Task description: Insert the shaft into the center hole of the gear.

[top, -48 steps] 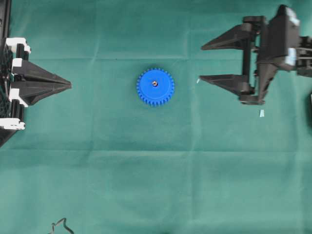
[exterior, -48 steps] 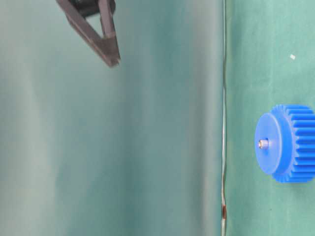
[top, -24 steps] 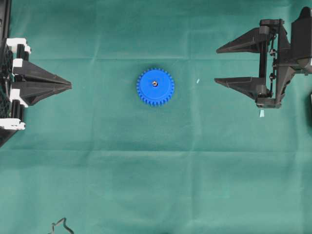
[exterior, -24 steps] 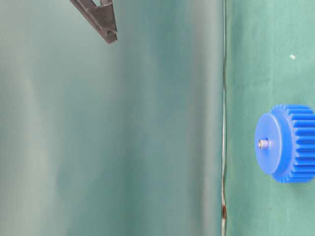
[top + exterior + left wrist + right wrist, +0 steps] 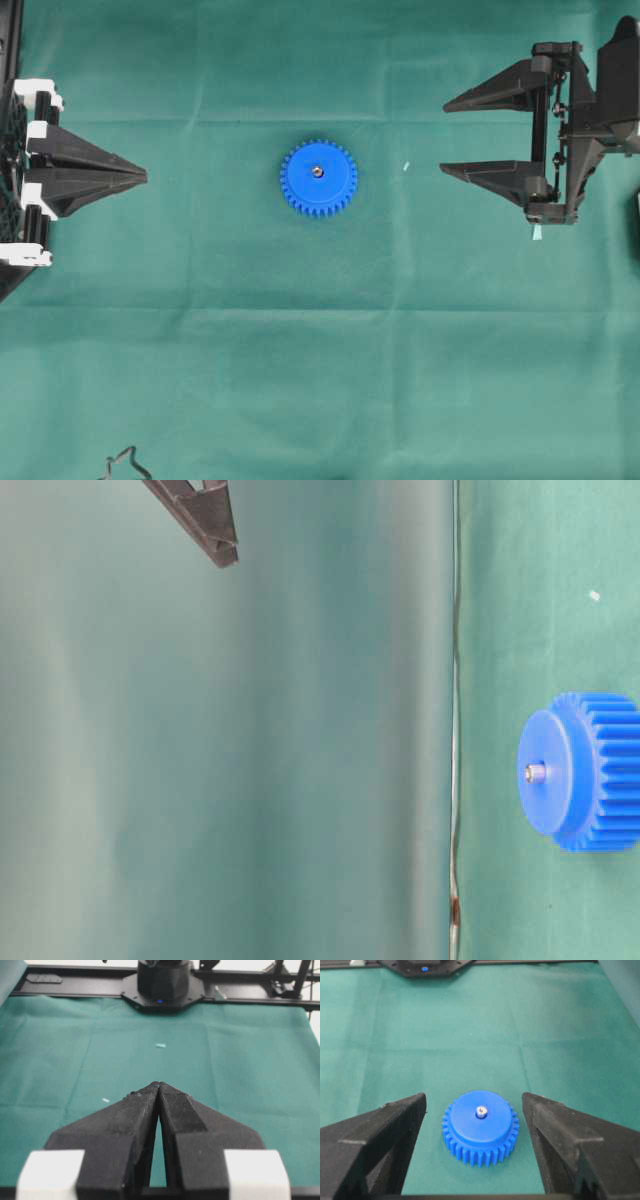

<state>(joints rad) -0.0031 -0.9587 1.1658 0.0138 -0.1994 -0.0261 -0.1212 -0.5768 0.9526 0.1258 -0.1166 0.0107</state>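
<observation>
Gear (image 5: 319,178) lies flat mid-cloth (image 5: 300,350). I read the right gripper (image 5: 443,137) spread wide, empty, well right; the left gripper (image 5: 145,176) pinched together, empty, far left. The table-level and right wrist views show the shaft (image 5: 536,773) protruding from the center hole (image 5: 481,1111).

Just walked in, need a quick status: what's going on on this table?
Nothing is being handled. The gear lies flat mid-cloth with the shaft standing in its center hole, tip poking out on top. The right gripper is open and empty, off to the gear's right, not touching it. The left gripper sits shut at the left edge. A couple of pale scraps lie on the cloth.
</observation>
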